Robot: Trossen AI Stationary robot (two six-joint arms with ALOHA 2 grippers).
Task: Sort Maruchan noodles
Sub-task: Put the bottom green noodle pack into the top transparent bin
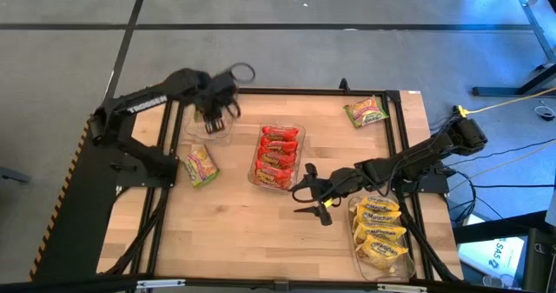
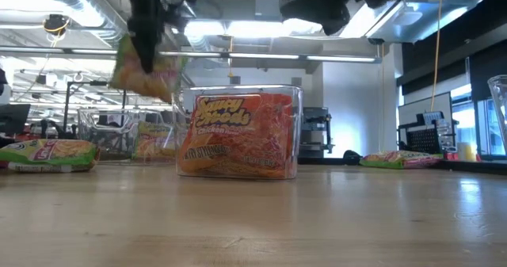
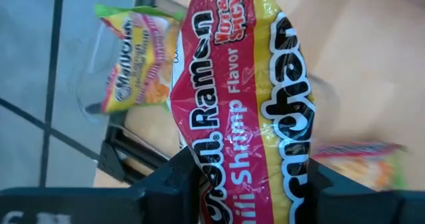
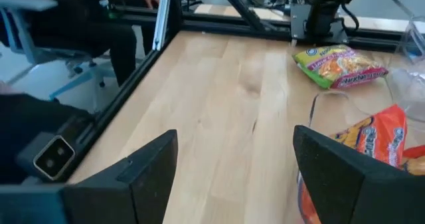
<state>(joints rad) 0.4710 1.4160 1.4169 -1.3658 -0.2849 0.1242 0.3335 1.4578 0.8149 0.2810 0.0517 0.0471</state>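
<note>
A flat, crinkly plastic ramen packet with a green border and a red-and-yellow printed label (image 3: 246,104) is held in the left gripper (image 1: 217,112), clamped between the two dark fingers (image 3: 174,181) near one short end. It hangs above a clear plastic tray (image 1: 211,126) at the far left of the light wooden table (image 1: 261,232).

All further positions are given relative to the middle clear tray of red packets (image 1: 278,157). One green-bordered packet (image 1: 201,164) lies flat to its left, beside the left arm's base. Another (image 1: 366,111) lies to its far right, near the table's back edge. A third clear tray, filled with yellow packets (image 1: 380,232), stands to its near right.

The right gripper (image 1: 314,198) is positioned just beside the middle tray's near right corner, jaws wide apart and holding nothing.

The packets are judged light, with a brittle noodle block inside a slippery film wrapper. Hold is best taken across the flat faces near an edge. Excess clamping force is likely to crack the contents; too little may let the film slide out.
</note>
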